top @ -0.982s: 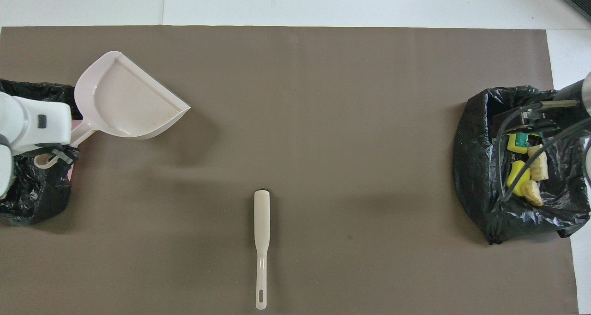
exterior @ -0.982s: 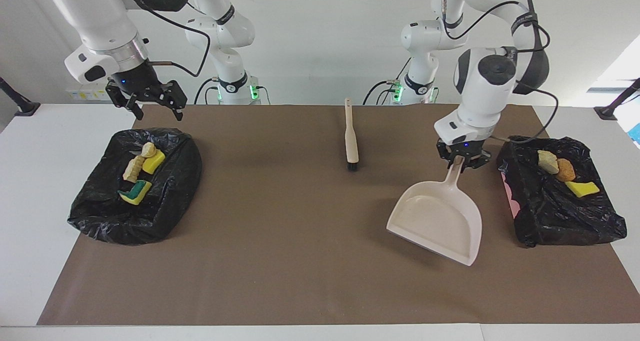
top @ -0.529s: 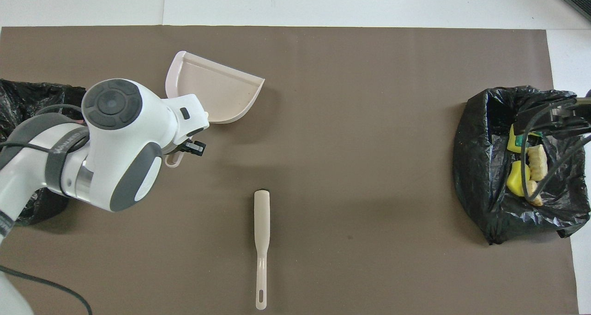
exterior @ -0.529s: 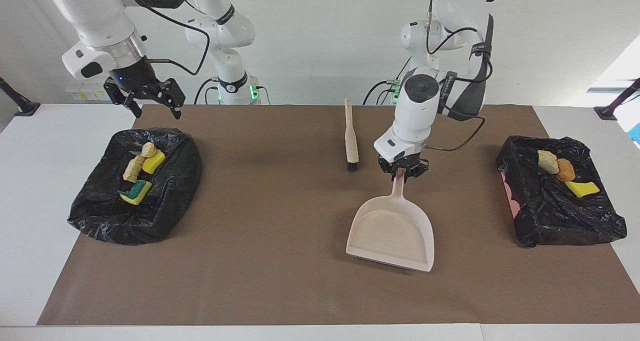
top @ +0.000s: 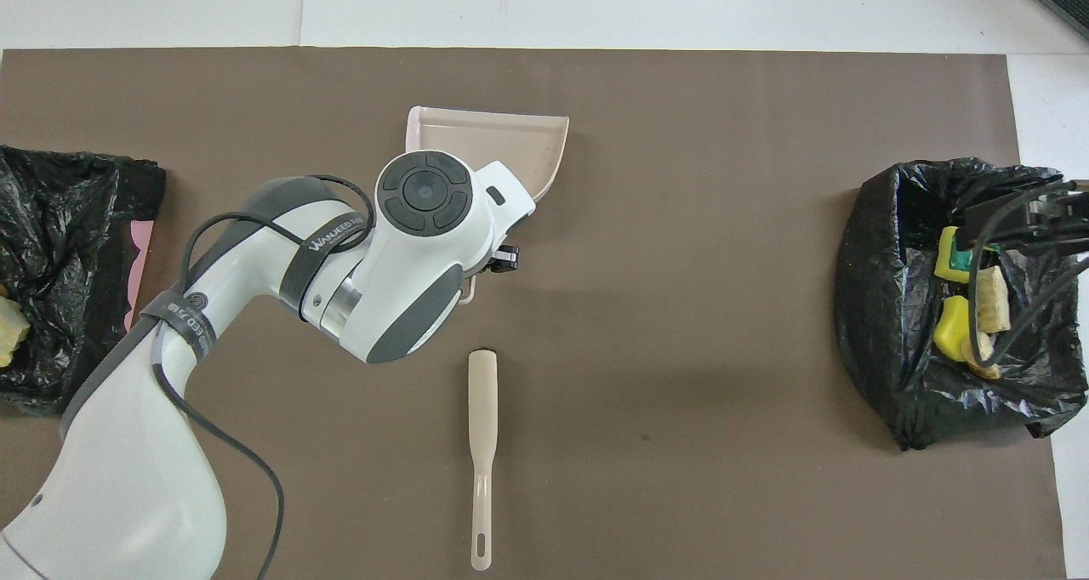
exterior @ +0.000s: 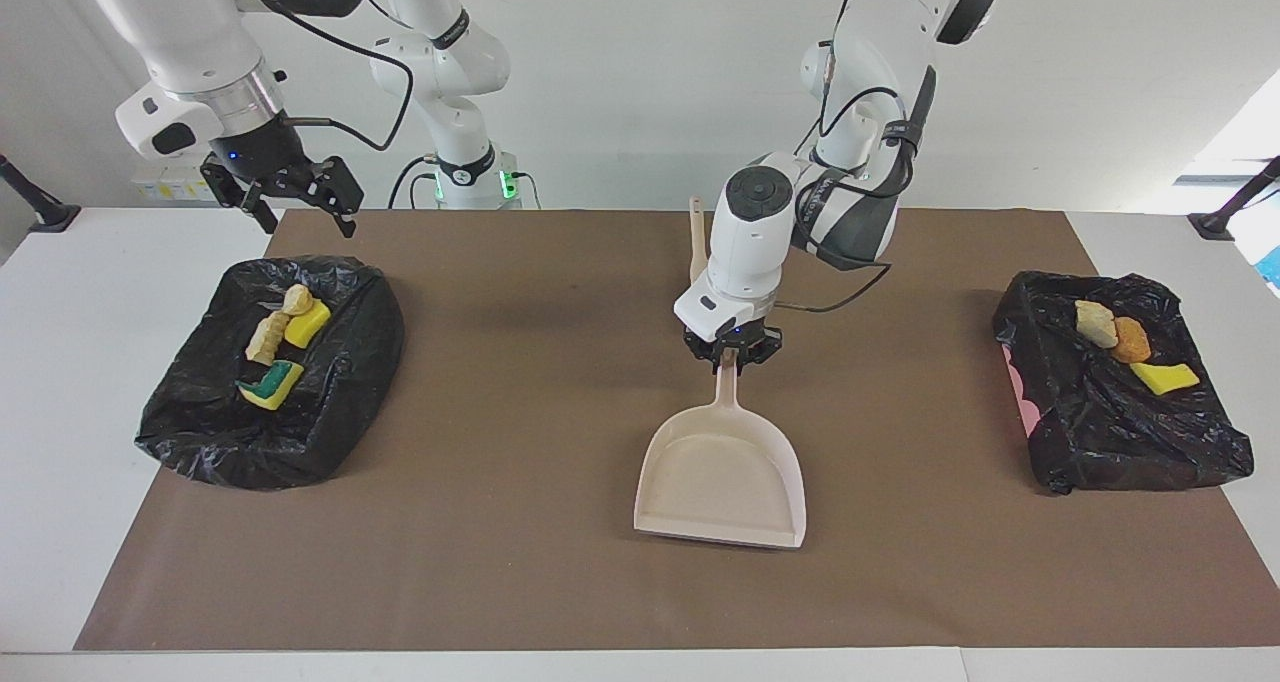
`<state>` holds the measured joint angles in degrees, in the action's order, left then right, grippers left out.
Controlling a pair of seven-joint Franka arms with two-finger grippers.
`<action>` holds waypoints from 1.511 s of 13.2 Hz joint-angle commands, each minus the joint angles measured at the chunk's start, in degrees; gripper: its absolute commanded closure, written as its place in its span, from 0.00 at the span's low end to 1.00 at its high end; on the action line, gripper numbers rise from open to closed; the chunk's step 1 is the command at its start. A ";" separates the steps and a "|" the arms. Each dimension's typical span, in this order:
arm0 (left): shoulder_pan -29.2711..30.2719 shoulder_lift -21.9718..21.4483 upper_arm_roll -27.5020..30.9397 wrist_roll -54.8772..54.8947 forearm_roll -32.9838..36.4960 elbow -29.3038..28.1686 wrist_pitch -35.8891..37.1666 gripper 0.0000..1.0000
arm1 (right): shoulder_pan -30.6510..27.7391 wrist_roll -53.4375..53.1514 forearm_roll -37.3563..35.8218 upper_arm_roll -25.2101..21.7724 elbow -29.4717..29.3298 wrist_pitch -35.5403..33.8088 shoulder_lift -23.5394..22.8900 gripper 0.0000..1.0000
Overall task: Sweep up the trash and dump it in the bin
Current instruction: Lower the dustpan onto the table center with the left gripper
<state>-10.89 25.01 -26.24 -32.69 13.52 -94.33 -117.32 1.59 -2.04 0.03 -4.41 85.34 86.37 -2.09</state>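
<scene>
The left gripper (exterior: 731, 359) grasps the dustpan (exterior: 722, 477) handle over mid-worktop; the right gripper (exterior: 296, 207), fingers spread, waits over the bin (exterior: 330, 382).

The left arm is bent forward from its base and reaches down over the middle of the bench (exterior: 560, 582), its wrist angled steeply downward. The left claw (exterior: 730, 354) is clamped on the dustpan handle (exterior: 727, 390). The right arm is held raised at its own end of the bench, and the right claw (exterior: 297, 205) is spread wide, pointing down.
</scene>
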 commanded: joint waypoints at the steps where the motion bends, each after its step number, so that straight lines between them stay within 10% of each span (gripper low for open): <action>1: -1.85 4.69 0.58 -3.17 1.77 6.44 2.00 1.00 | -0.45 -1.04 -0.38 0.28 1.23 -0.59 1.30 0.00; 7: -2.03 4.96 0.66 -3.52 1.77 6.18 2.44 0.99 | -0.19 -1.04 0.50 0.98 1.23 -0.50 1.21 0.00; 16: -1.85 3.64 1.10 -6.52 1.95 4.59 2.53 0.25 | -0.19 -1.04 0.50 0.98 1.14 -0.50 1.30 0.00; 17: -1.76 2.59 1.37 -6.42 1.86 4.42 2.71 0.02 | -0.19 -1.04 0.50 0.98 1.14 -0.41 1.22 0.00; 20: -1.76 -3.19 4.79 -1.70 1.25 1.44 4.29 0.00 | -0.19 -1.04 0.50 0.98 1.14 -0.50 1.30 0.00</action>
<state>-11.81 27.15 -24.37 -37.38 14.67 -90.22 -115.02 1.86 -2.04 0.04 -3.92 85.36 86.35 -2.04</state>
